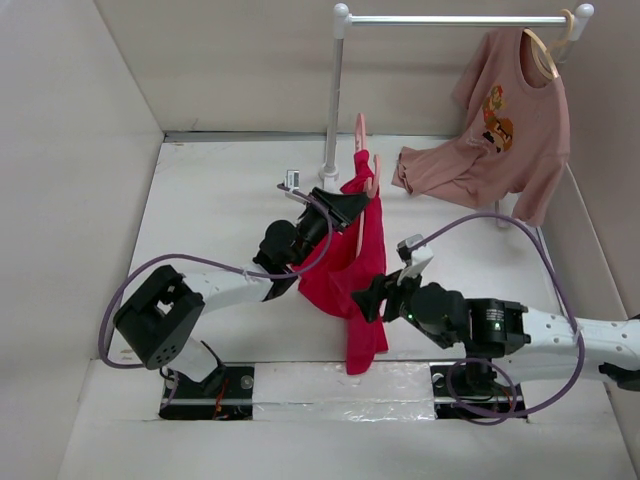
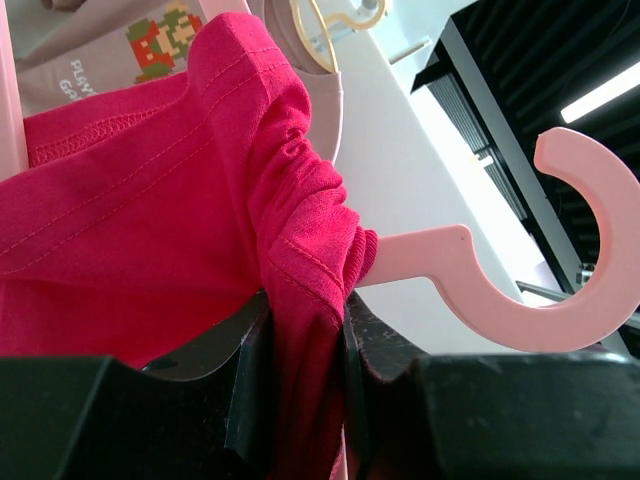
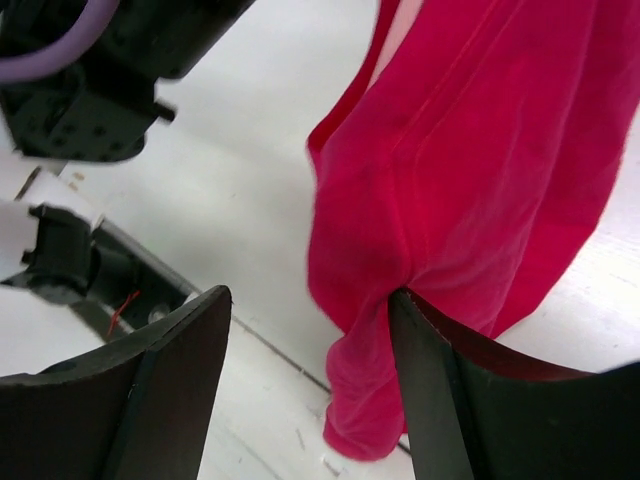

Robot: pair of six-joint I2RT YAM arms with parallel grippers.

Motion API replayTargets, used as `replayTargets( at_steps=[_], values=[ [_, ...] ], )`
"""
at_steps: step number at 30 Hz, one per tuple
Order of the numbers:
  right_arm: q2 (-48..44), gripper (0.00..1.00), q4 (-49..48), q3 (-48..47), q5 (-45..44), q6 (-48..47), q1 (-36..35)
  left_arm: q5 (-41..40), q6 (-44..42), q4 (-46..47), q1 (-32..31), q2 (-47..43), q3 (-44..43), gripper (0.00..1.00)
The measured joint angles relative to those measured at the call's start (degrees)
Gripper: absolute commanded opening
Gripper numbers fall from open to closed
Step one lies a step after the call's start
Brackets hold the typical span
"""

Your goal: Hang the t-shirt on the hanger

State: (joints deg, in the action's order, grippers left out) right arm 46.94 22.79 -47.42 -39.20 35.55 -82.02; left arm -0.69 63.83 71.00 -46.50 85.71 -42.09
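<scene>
The red t-shirt (image 1: 355,270) hangs in mid-air over the table's middle, draped on the pink hanger (image 1: 360,128), whose hook sticks out above it. My left gripper (image 1: 345,205) is shut on the bunched shirt collar (image 2: 300,300) beside the hanger's neck; the pink hook (image 2: 560,290) juts out to the right of the jaws. My right gripper (image 1: 372,297) is open beside the shirt's lower part. In the right wrist view the red fabric (image 3: 470,180) hangs against the inner face of one finger (image 3: 430,380), and the gap between the fingers is wide.
A white clothes rack (image 1: 333,100) stands at the back. A dusty-pink printed t-shirt (image 1: 500,130) hangs from it on a beige hanger (image 1: 545,50), its hem resting on the table. Walls close in on the left, back and right.
</scene>
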Motion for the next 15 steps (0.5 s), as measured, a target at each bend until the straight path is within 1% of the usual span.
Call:
replayTargets(
  at_steps=[4,6,9,12,15],
  values=[
    [2.8,0.68,-1.4,-0.1,-0.6,-1.7,3.6,0.1,0.1,-0.8,-0.4,-1.7,0.7,0.00],
    [4.1,0.68,-1.8,-0.1,-0.8,-2.8,4.3,0.3,0.1,-1.1,-0.4,-3.1,1.1,0.00],
    [4.5,0.65,-3.9,-0.1,-0.4,-4.9,5.4,0.9,0.1,-1.9,-0.4,-5.0,1.4,0.00],
    [4.5,0.63,-7.3,-0.1,0.4,-7.4,7.9,1.5,0.4,-1.8,-0.4,-6.0,1.7,0.00],
    [5.3,0.62,-8.8,-1.0,0.5,-9.4,9.0,2.3,1.2,-2.1,-0.8,-6.1,2.4,0.00]
  ],
)
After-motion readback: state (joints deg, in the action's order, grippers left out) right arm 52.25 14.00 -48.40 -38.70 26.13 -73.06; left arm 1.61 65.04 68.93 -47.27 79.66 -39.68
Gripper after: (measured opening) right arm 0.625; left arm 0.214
